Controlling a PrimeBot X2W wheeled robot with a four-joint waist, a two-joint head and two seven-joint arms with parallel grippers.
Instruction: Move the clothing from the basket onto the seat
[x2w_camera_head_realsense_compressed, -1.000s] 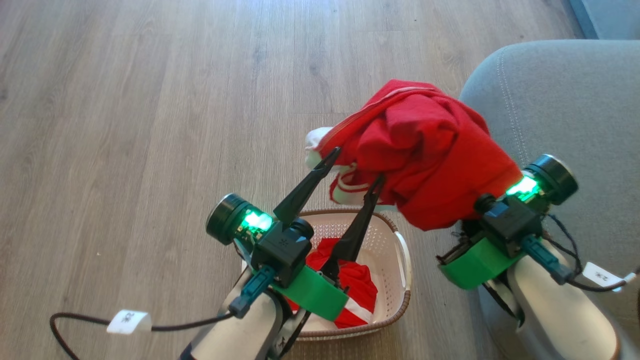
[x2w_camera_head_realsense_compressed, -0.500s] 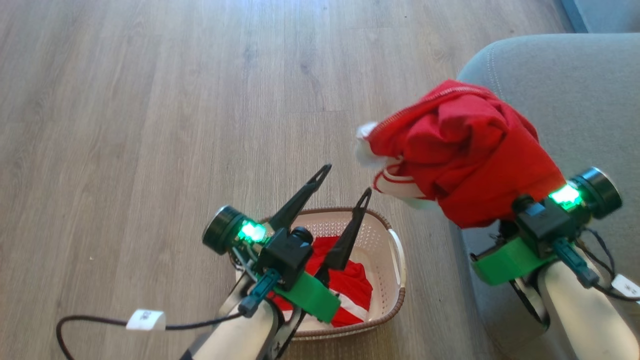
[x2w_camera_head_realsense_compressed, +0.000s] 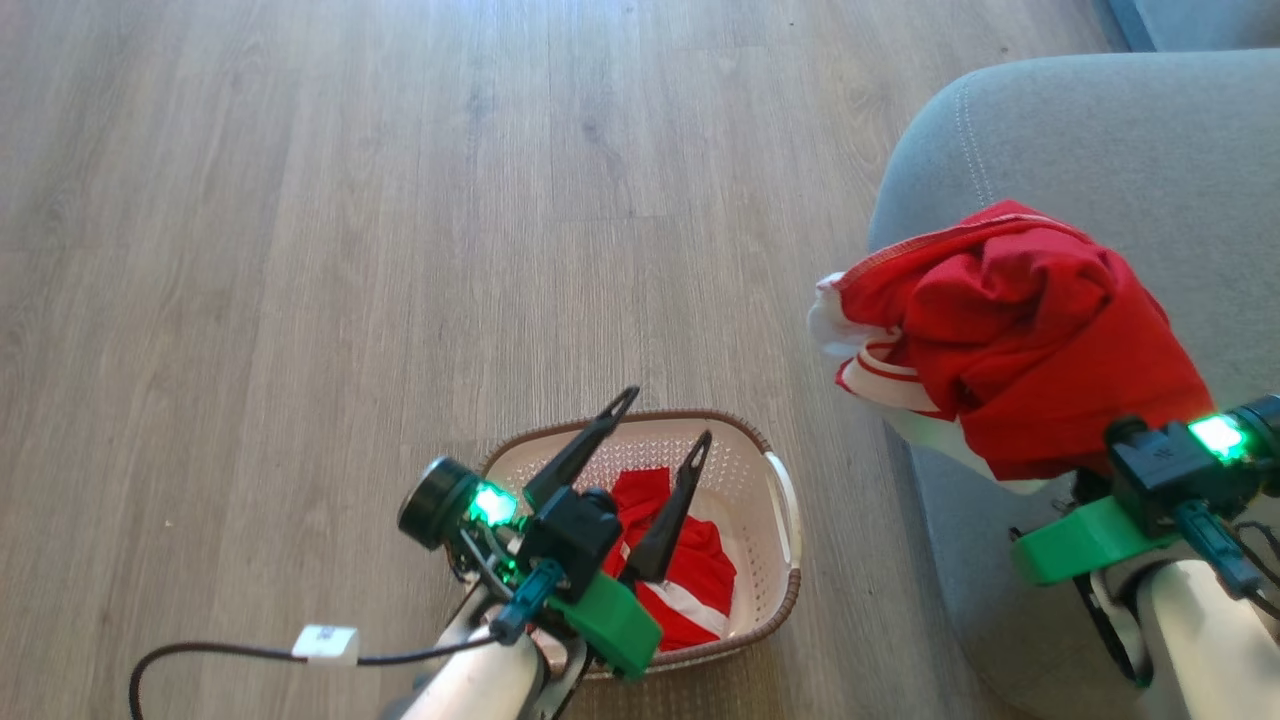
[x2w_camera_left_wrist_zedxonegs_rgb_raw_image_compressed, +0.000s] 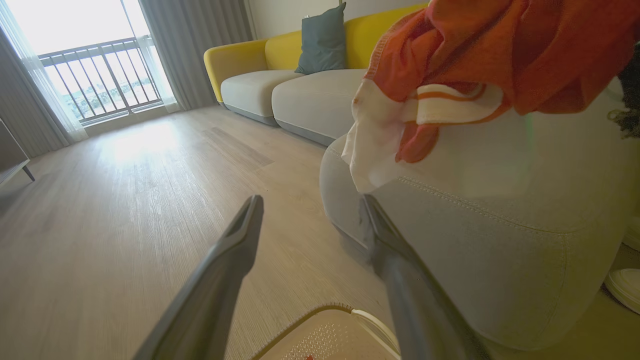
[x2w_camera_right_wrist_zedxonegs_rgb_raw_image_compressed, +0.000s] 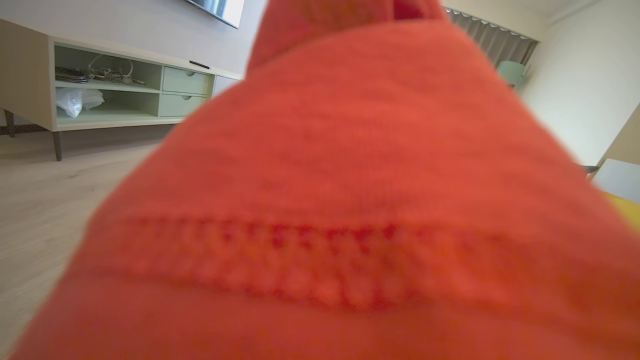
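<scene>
Floor: pale wood-look planks (x2w_camera_head_realsense_compressed: 300, 250) carry the basket and the seat.
Room: my left wrist view shows a yellow sofa (x2w_camera_left_wrist_zedxonegs_rgb_raw_image_compressed: 280, 50) with grey cushions and a blue-grey pillow (x2w_camera_left_wrist_zedxonegs_rgb_raw_image_compressed: 322, 40), beside a bright window with a railing (x2w_camera_left_wrist_zedxonegs_rgb_raw_image_compressed: 100, 75) and grey curtains (x2w_camera_left_wrist_zedxonegs_rgb_raw_image_compressed: 195, 45). My right wrist view shows a low cabinet (x2w_camera_right_wrist_zedxonegs_rgb_raw_image_compressed: 115, 95) with open shelves against the wall.
Left arm: my pale forearm rises from the bottom edge of the head view. A black cable with a white tag (x2w_camera_head_realsense_compressed: 325, 645) trails off it.
Left gripper: my left gripper (x2w_camera_head_realsense_compressed: 667, 415) hangs above the basket's far rim, its two dark fingers spread wide and holding nothing.
Right arm: it is raised at the seat's near edge, wrist light glowing green.
Right gripper: my right gripper (x2w_camera_head_realsense_compressed: 1150, 460) has its fingers buried under cloth. The jaws are pressed together on the red garment.
Red garment: the red garment (x2w_camera_head_realsense_compressed: 1030, 340) sits bunched over my right fingers, above the seat's left edge. Its white trim pokes out past that edge, and I cannot tell whether it touches the cushion.
Second garment: a second garment (x2w_camera_head_realsense_compressed: 690, 580), red with a white stripe, lies in the basket's bottom.
Basket: the cream perforated basket (x2w_camera_head_realsense_compressed: 740, 490) with a brown rim stands on the floor near the seat's left side, apart from it.
Seat: the grey-blue cushion seat (x2w_camera_head_realsense_compressed: 1100, 130) has a rounded corner and pale stitching.
</scene>
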